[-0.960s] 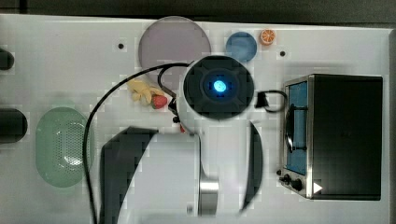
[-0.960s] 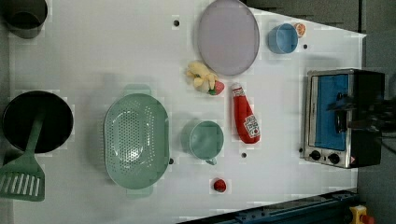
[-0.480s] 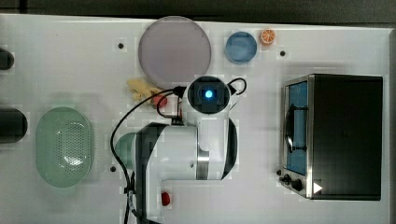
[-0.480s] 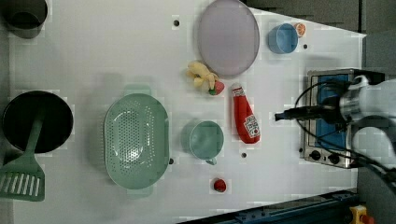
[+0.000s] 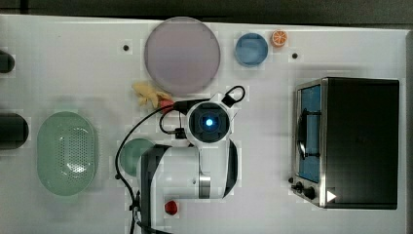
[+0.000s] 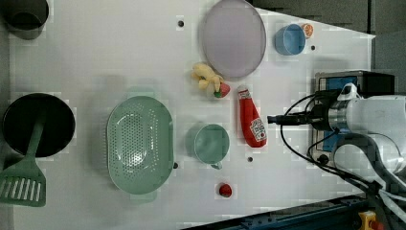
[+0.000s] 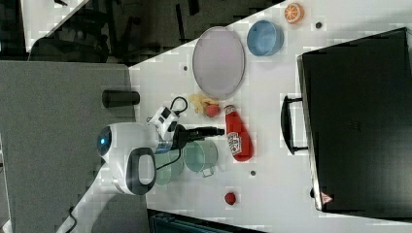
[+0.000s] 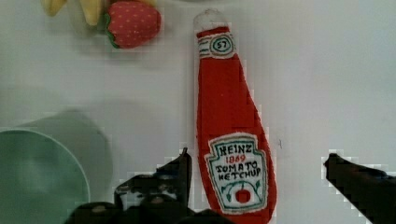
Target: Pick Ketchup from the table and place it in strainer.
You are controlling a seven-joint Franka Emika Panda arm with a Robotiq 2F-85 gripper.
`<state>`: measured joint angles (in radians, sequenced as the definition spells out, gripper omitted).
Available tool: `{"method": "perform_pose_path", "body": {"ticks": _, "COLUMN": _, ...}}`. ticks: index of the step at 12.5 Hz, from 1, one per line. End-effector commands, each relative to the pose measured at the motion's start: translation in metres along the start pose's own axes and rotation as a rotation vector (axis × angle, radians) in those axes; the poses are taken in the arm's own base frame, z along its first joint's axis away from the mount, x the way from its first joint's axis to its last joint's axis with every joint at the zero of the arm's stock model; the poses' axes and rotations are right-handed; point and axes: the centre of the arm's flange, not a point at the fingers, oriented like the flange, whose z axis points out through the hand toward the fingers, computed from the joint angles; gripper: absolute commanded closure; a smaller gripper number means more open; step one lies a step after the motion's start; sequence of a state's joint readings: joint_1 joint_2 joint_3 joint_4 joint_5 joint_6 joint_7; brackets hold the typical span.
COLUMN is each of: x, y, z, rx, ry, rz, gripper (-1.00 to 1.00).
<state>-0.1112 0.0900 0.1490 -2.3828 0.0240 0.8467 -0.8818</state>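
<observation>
Hovering tool (image 8: 254,172) spread wide (released) astride ketchup (image 8: 229,135), cup (image 8: 42,177) beside.

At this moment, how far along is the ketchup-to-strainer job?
Nothing is delivered: the ketchup lies flat on the table, beside the green cup. In hand: the open tool hangs above it, fingers either side of the label. Left: grasp, lift, carry to the empty strainer.

A: Look at the ketchup (image 8: 231,140): it reads as soft cloth, its label stitched on, matt all over.

B: You'll notice the strainer (image 6: 139,143) looks like smooth plastic with a faint sheen. The worktop (image 6: 119,57) is plain matt white.

A: The toaster oven (image 5: 358,141) shows a brushed metal front and a matt black body.
</observation>
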Motion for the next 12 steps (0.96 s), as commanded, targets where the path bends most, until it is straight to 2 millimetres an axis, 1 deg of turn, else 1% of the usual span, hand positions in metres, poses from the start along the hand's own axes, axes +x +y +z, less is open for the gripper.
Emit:
{"method": "perform_pose_path", "body": {"ticks": 1, "x": -0.002, "y": 0.000, "z": 0.042, "rx": 0.013, "ry": -0.040, "rz": -0.060, "gripper": -1.00}}
{"method": "perform_pose_path", "body": {"ticks": 3, "x": 0.000, "y": 0.001, "z": 0.067, "rx": 0.019, "ry": -0.054, "rz": -0.060, "gripper": -1.00}}
{"method": "perform_pose_path", "body": {"ticks": 6, "x": 0.000, "y": 0.003, "z": 0.100, "rx": 0.029, "ry": -0.054, "rz": -0.053, "gripper": -1.00}}
{"method": "perform_pose_path", "body": {"ticks": 8, "x": 0.000, "y": 0.005, "z": 0.114, "rx": 0.031, "ry": -0.047, "rz": -0.047, "gripper": -1.00}}
{"method": "perform_pose_path", "body": {"ticks": 9, "x": 0.000, "y": 0.006, "z": 0.117, "rx": 0.032, "ry": -0.045, "rz": -0.045, "gripper": -1.00}}
{"method": "perform_pose_path", "body": {"ticks": 10, "x": -0.001, "y": 0.006, "z": 0.119, "rx": 0.032, "ry": -0.049, "rz": -0.044, "gripper": -0.92}}
{"method": "perform_pose_path", "body": {"ticks": 12, "x": 0.000, "y": 0.007, "z": 0.117, "rx": 0.031, "ry": -0.046, "rz": -0.042, "gripper": -0.43}}
